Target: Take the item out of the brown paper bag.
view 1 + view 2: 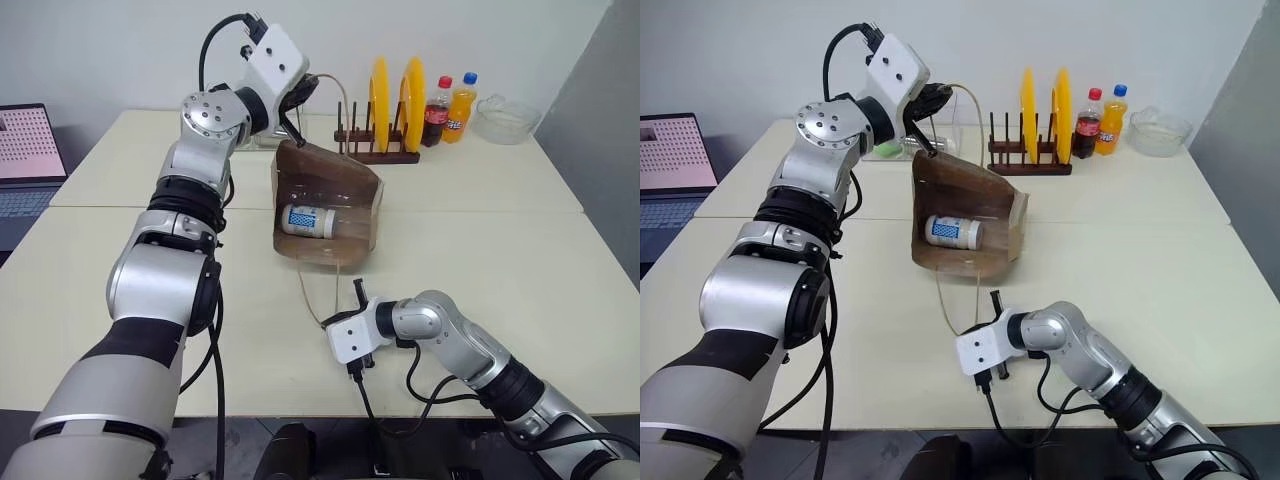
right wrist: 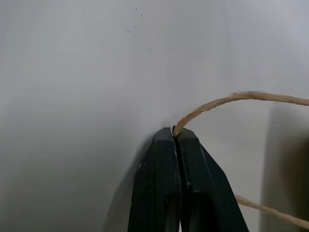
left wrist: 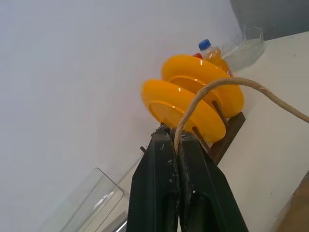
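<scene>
Item point(image 1: 308, 221): small white bottle with blue print, lying on its side inside the brown paper bag point(image 1: 350, 205), whose mouth gapes toward the robot. Bag rests on the cream tabletop point(image 1: 480, 260), its far side lifted. Left gripper point(image 1: 292, 128) raised above the bag's far edge, fingers point(image 3: 159, 179) clenched on the upper tan handle point(image 3: 227, 86). Right gripper point(image 1: 357, 288) low on the tabletop just before the bag, fingers point(image 2: 161, 179) clenched on the lower handle point(image 2: 227, 100). Behind: wooden plate rack point(image 1: 378, 152) holding two yellow plates point(image 1: 410, 95), cola bottle point(image 1: 437, 112), orange soda bottle point(image 1: 461, 108), clear glass bowl point(image 1: 505, 120). Laptop point(image 1: 28, 160) at far left.
</scene>
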Robot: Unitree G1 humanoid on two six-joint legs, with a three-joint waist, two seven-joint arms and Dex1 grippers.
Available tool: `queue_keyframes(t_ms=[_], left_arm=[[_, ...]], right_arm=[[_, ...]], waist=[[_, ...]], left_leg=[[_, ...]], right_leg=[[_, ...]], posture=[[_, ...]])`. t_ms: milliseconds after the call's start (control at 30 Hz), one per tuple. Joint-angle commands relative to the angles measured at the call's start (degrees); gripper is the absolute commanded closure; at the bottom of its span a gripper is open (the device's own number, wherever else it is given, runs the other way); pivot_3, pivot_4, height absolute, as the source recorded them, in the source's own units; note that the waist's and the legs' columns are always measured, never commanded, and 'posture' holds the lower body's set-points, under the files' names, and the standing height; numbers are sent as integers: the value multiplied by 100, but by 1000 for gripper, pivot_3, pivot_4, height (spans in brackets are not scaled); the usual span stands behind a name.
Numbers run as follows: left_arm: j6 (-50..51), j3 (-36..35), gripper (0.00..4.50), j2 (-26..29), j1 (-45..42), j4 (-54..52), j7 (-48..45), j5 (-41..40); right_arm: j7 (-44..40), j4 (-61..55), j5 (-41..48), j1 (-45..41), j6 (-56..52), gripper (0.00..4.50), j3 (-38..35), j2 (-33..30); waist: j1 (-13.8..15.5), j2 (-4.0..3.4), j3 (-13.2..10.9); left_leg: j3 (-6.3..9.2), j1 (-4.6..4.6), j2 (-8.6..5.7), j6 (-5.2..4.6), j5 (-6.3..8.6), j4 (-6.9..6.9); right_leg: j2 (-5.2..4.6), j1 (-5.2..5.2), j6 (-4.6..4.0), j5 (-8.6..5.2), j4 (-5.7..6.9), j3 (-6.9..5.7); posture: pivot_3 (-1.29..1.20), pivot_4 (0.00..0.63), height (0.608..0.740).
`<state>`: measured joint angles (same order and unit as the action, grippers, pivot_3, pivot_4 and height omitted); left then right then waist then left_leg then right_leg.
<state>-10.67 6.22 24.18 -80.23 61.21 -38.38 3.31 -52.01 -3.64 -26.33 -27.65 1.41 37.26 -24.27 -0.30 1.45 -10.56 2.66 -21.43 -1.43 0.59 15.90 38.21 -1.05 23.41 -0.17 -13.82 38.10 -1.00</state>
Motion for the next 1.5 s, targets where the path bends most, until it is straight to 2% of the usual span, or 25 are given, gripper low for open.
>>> queue_keyframes(t_ms=[33, 100, 133, 167, 233, 400, 600, 700, 800, 900, 1133, 1333, 1433, 1500], left_arm=[[-119, -181, 4500, -2, -94, -483, -279, -188], [-24, -185, 4500, 8, 58, -730, -619, -298], [72, -192, 4500, 31, 156, -900, -786, -362], [185, -214, 4500, 51, 248, -1069, -952, -438], [387, -235, 4500, 106, 409, -1379, -1178, -534], [873, -275, 4500, 248, 750, -2062, -1536, -729], [1321, -380, 4500, 303, 890, -2396, -1557, -866], [1452, -401, 4500, 320, 919, -2509, -1604, -936], [1643, -442, 4500, 317, 939, -2617, -1665, -1040], [1914, -507, 4500, 325, 955, -2765, -1704, -1195], [2567, -706, 4500, 418, 995, -3132, -1776, -1511], [2976, -814, 4500, 531, 1089, -3401, -1810, -1728], [3123, -859, 4500, 589, 1172, -3552, -1823, -1826], [3178, -865, 4500, 613, 1206, -3613, -1813, -1855]], right_arm=[[-137, 520, -166, 254, -196, 4482, 179, -112], [-151, 478, -103, 184, -300, 4482, 100, -47], [-168, 424, -71, 133, -356, 4113, 43, -18], [-151, 379, -62, 73, -387, 3977, -17, 3], [-237, 179, 86, 4, -566, 3417, -176, 35], [-689, -821, 784, -179, -1406, 3417, -805, -16], [-1464, -2312, 2487, -448, -3202, 3417, -1883, -190], [-1305, -2489, 3041, -693, -3908, 3417, -2240, -82], [-927, -2198, 2942, -1026, -3878, 3417, -2092, 22], [-248, -1591, 2492, -1640, -3666, 3417, -1685, 425], [712, 686, 985, -2878, -2525, 3417, -435, 832], [993, 2138, 597, -3370, -1829, 3417, -241, 1145], [1124, 2588, 484, -3477, -1601, 2783, -276, 1285], [1135, 2760, 457, -3510, -1536, 2148, -310, 1356]], waist=[[0, 0, 0], [-1, 0, 0], [-5, 0, 0], [-7, 0, 0], [-7, 0, 0], [2, 0, -2], [-1, 0, -5], [-2, 0, -5], [-4, 0, -5], [-42, 0, -6], [-129, 0, -6], [-134, 1, -7], [-136, 1, -8], [-139, 1, -8]], left_leg=[[0, 0, 0, 0, 0, 0], [0, 0, 0, 1, 0, 0], [0, 0, 0, 5, -3, 0], [-1, 1, 0, 9, -5, 0], [0, 1, 1, 12, -7, 0], [3, -16, 0, 12, -7, 6], [15, -50, 2, 9, -5, 28], [22, -50, 3, -2, 1, 27], [20, -49, 3, -3, 2, 28], [10, -50, 3, -3, 2, 29], [-6, -63, 1, 12, -7, 47], [-7, -70, 0, 13, -7, 53], [-6, -74, 0, 14, -8, 53], [-6, -74, 0, 14, -8, 53]], right_leg=[[0, 0, 0, 0, 0, 0], [0, 0, 0, 0, 0, 0], [0, 0, 0, 0, 2, 1], [0, 0, 0, 0, 2, 1], [0, 0, -1, 0, 4, 2], [0, 12, -4, 3, 2, 0], [0, 36, -28, 18, 10, -11], [1, 34, -29, 18, 10, -18], [0, 36, -29, 19, 13, -16], [0, 50, -29, 19, 35, -5], [-1, 84, -33, 16, 81, 14], [-1, 87, -34, 17, 81, 17], [-1, 91, -35, 17, 82, 18], [-1, 92, -35, 17, 82, 19]], posture=[[0, 150, 740], [0, 150, 740], [0, 150, 740], [0, 150, 740], [0, 150, 740], [0, 150, 740], [0, 150, 740], [0, 150, 740], [0, 150, 740], [0, 150, 740], [0, 150, 740], [0, 150, 740], [0, 150, 740], [0, 150, 740]])
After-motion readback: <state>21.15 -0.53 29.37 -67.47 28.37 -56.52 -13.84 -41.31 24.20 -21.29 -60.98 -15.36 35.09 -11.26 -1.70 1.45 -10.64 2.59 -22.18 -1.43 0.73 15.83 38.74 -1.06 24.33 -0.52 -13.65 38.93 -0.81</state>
